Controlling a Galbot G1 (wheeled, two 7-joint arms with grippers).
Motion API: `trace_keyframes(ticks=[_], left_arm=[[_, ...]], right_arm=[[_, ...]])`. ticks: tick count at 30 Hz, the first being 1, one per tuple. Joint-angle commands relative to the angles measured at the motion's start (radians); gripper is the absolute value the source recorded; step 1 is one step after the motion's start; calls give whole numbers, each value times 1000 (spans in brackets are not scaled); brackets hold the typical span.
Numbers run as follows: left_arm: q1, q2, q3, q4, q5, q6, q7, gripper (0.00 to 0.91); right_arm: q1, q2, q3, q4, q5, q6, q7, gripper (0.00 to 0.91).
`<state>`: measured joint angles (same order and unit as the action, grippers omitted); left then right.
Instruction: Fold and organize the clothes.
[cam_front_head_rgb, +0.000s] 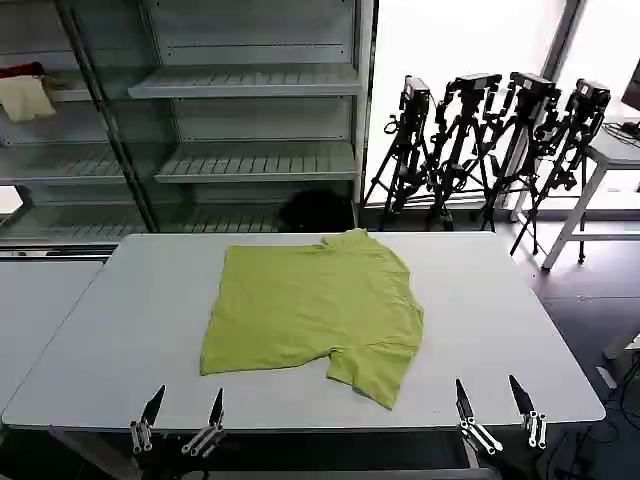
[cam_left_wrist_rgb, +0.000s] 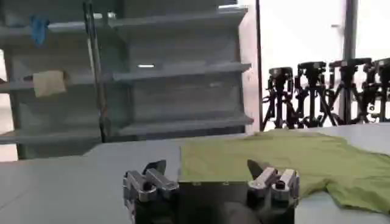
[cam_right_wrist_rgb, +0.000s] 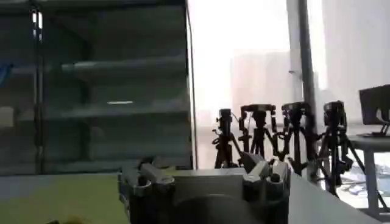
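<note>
Lying flat mid-table (cam_front_head_rgb: 120, 320): T-shirt (cam_front_head_rgb: 310, 310), bare margins left, right and front.

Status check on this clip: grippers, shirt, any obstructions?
Left gripper open, empty, at the table's near edge. Right gripper open, empty, same edge. Lime-green T-shirt lies spread flat mid-table, unfolded, untouched. Nothing between grippers and shirt.

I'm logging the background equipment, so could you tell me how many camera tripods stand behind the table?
4, in a row on the floor beyond the table's far right corner: tripods. More may be hidden.
</note>
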<state>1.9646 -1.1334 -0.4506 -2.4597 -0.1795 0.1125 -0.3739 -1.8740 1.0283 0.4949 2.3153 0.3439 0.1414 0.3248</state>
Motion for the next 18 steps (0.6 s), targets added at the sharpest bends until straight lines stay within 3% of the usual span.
trace_keyframes(ticks=[1, 5, 11, 18], left_arm=[[-162, 88, -99, -37, -282, 353, 12, 907], [-177, 123, -103, 25, -325, 365, 58, 907], [-271, 134, -118, 101, -424, 421, 62, 907], [-337, 143, -118, 165, -496, 441, 63, 907]], right_arm=[[115, -15, -53, 47, 59, -335, 79, 907], [172, -17, -131, 37, 127, -474, 99, 907], [245, -1, -225, 34, 135, -635, 150, 907], [310, 17, -311, 43, 130, -719, 169, 907]])
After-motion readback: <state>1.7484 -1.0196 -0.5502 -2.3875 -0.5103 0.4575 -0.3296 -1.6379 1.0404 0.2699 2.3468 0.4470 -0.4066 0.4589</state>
